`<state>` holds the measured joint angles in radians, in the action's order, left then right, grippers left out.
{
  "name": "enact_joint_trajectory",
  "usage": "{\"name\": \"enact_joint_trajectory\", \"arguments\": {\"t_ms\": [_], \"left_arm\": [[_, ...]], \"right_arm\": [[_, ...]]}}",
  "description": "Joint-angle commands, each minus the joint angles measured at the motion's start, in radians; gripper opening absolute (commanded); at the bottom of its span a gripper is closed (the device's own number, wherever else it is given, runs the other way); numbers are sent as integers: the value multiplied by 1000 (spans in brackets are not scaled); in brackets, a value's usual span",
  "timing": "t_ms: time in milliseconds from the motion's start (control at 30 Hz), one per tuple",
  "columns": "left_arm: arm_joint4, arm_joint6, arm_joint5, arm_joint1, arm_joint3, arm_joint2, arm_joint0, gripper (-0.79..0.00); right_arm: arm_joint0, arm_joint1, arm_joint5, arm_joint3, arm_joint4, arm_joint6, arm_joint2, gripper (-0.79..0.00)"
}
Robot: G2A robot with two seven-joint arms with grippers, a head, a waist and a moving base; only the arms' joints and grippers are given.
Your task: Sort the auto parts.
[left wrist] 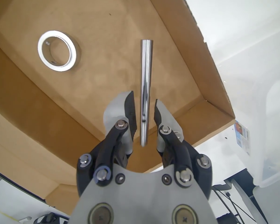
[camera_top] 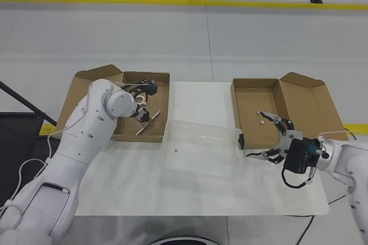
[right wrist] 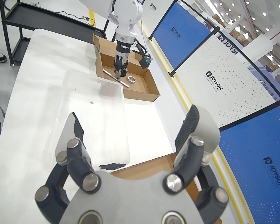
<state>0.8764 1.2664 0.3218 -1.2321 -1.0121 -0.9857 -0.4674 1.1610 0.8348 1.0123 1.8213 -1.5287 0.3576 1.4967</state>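
In the left cardboard box point(camera_top: 162, 92) a shiny metal rod point(left wrist: 145, 75) stands between the fingers of my left gripper point(left wrist: 143, 97), which is open, with a narrow gap on each side of the rod. A metal ring point(left wrist: 59, 51) lies on the box floor beside it. The same rod point(right wrist: 114, 76) and ring point(right wrist: 131, 79) appear under that gripper point(right wrist: 119, 72) in the right wrist view. My right gripper point(camera_top: 255, 133) is wide open and empty by the near edge of the right cardboard box point(camera_top: 257, 98).
A clear plastic bin point(camera_top: 202, 147) sits on the white table point(camera_top: 129, 184) between the boxes, with a tiny speck point(right wrist: 92, 102) inside. A small part point(camera_top: 260, 116) lies in the right box. A dark scrap point(right wrist: 113, 165) rests at the bin's corner.
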Motion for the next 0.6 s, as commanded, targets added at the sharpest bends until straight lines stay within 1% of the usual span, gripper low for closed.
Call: {"name": "enact_joint_trajectory", "arguments": {"t_ms": [0, 33, 67, 100, 167, 200, 267, 333, 400, 500, 567], "left_arm": [[-2, -7, -5, 2, -3, -4, -2, -357], [-3, -10, -8, 3, -7, -8, -4, -314], [-2, -15, -13, 5, -14, -12, -7, -249], [3, -19, -17, 7, -25, -16, -10, -243], [1, -27, -27, 12, -55, -28, -24, -169], [1, -27, -30, 15, -73, -35, -31, -83], [5, -26, -43, 23, -119, -53, -50, 0], [9, -30, -62, 32, -180, -78, -75, 0], [16, -38, -89, 43, -251, -114, -108, 0], [32, -66, -142, 62, -383, -183, -180, 0], [103, -92, -200, 76, -483, -226, -241, 0]], "right_arm": [[0, 0, 0, 0, 0, 0, 0, 0], [0, 0, 0, 0, 0, 0, 0, 0], [0, 0, 0, 0, 0, 0, 0, 0], [0, 0, 0, 0, 0, 0, 0, 0], [0, 0, 0, 0, 0, 0, 0, 0], [0, 0, 0, 0, 0, 0, 0, 0], [0, 0, 0, 0, 0, 0, 0, 0], [0, 0, 0, 0, 0, 0, 0, 0], [4, 3, -52, 10, 5, -12, 0, 0], [10, 5, -113, -2, 14, 15, 6, 0], [17, 7, -151, -18, 18, 28, 14, 0]]}}
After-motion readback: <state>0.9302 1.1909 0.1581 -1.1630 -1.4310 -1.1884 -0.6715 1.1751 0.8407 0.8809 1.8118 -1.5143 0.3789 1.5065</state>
